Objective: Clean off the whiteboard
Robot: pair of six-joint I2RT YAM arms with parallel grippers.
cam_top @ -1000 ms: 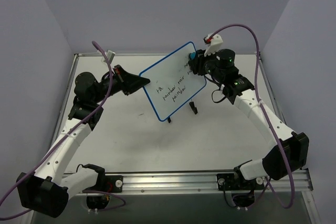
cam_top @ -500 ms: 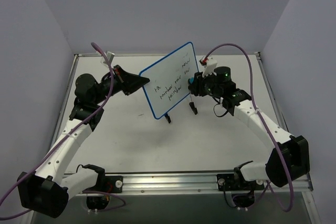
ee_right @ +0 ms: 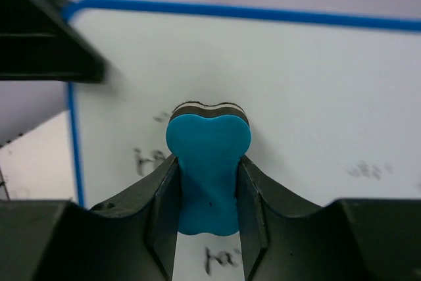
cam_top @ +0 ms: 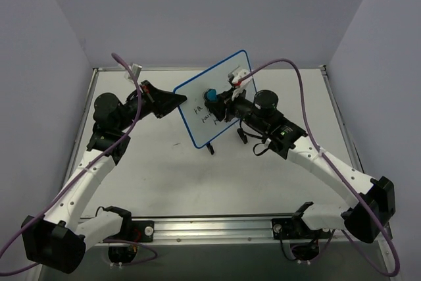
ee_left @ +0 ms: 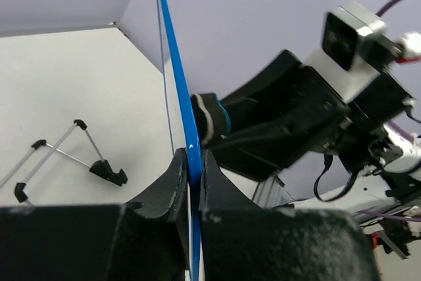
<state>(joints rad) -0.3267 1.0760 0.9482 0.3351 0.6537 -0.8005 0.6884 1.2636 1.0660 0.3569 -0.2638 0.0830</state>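
The whiteboard is pinched at its rim by the left gripper; a blue eraser, clamped in the right gripper, is pressed against it.

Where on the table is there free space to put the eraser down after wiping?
Widest bare table lies in front, between the two arms, nearer than the feet of the whiteboard. The far right corner is also bare. Crowded mid-back: left gripper clamps the board, right gripper presses the eraser.

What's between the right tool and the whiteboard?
The blue eraser, clamped in the right tool and pressed on the whiteboard; the right wrist view shows it.
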